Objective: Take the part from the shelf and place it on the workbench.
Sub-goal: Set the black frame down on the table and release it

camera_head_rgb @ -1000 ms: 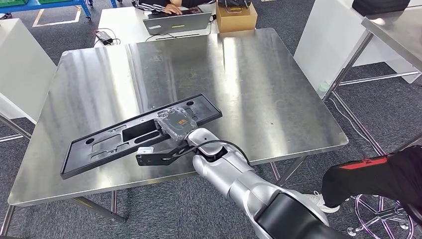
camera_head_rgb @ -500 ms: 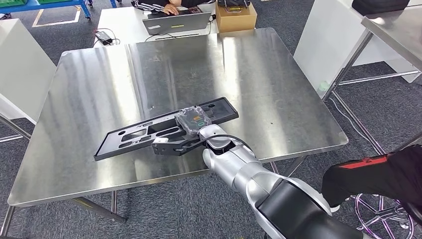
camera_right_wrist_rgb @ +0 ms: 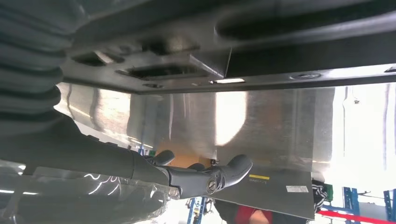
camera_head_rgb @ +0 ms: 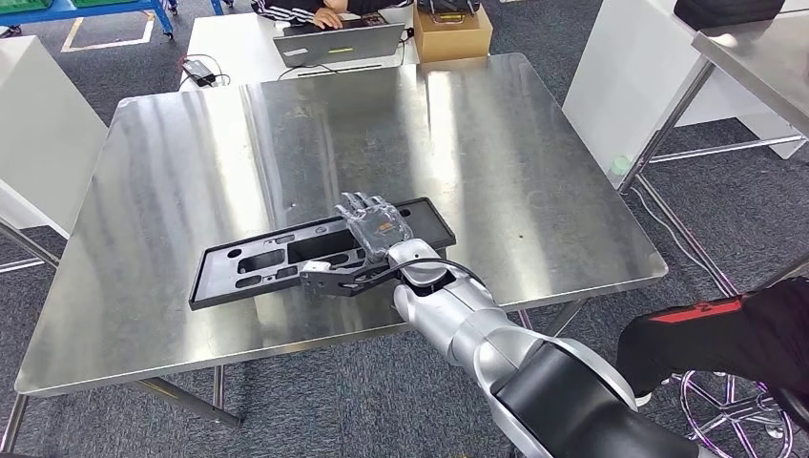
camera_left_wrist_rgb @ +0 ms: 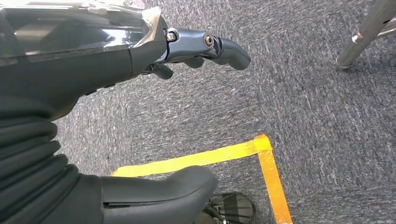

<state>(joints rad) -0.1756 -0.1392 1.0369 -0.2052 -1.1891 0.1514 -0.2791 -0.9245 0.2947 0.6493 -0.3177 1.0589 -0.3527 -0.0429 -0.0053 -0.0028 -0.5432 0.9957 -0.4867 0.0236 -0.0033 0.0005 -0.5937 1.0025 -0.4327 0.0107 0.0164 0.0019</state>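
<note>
A: Long flat black plastic part [camera_head_rgb: 315,253] lying on steel workbench [camera_head_rgb: 172,162], long axis crosswise, near front edge.

B: Right hand [camera_head_rgb: 375,223] over part's right end, fingers spread, gripping nothing. Left hand [camera_left_wrist_rgb: 140,51] hanging, empty, far off.

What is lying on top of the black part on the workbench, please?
The right hand, fingers spread, lies over the part, which rests flat on the workbench. Whether it touches the part cannot be told; the stretch beneath it is covered.

right hand [camera_head_rgb: 374,223]: fingers spread, holding nothing | left hand [camera_left_wrist_rgb: 140,51]: hanging, fingers seemingly loose
</note>
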